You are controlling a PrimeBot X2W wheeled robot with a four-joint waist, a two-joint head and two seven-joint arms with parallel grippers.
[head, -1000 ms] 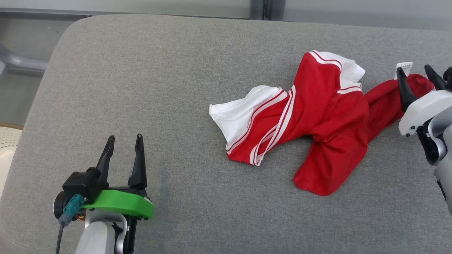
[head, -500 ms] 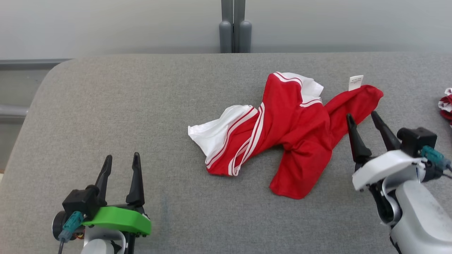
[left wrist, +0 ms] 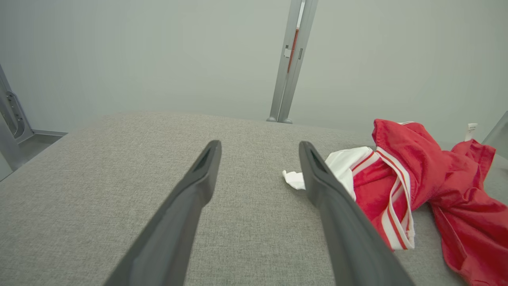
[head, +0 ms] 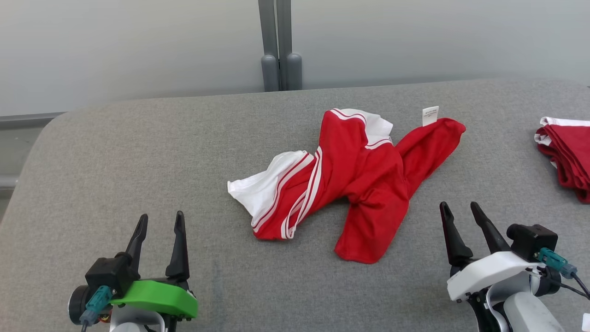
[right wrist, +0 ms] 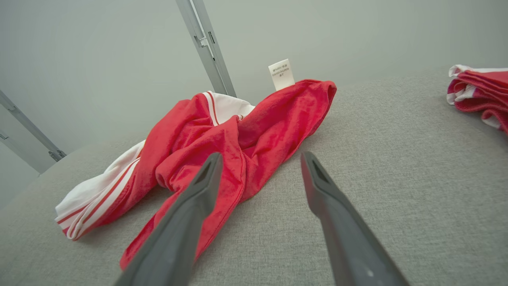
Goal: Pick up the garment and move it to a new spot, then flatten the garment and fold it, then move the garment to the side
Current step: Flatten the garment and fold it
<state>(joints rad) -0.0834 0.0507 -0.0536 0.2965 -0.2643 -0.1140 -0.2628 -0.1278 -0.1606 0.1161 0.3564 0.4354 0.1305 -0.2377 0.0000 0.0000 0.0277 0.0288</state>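
Note:
The garment (head: pixel 364 180) is red with white panels and white stripes, lying crumpled in the middle of the grey padded surface (head: pixel 138 152); a white label (head: pixel 430 115) sticks up at its far right end. It also appears in the left wrist view as the garment (left wrist: pixel 420 186) and in the right wrist view as the garment (right wrist: pixel 222 135). My left gripper (head: pixel 160 221) stands open near the front left, well apart from the cloth. My right gripper (head: pixel 460 208) is open at the front right, a little off the garment's right side, holding nothing.
A second red and white garment, folded (head: pixel 567 152), lies at the right edge of the surface and shows in the right wrist view (right wrist: pixel 480 91). A grey post (head: pixel 276 46) and pale wall stand behind. The surface's rounded corner (head: pixel 50 124) is at the far left.
The head camera has tilted up and turned, shifting the whole picture. My right gripper has drawn back from the garment's right end toward the front. The garment lies as before.

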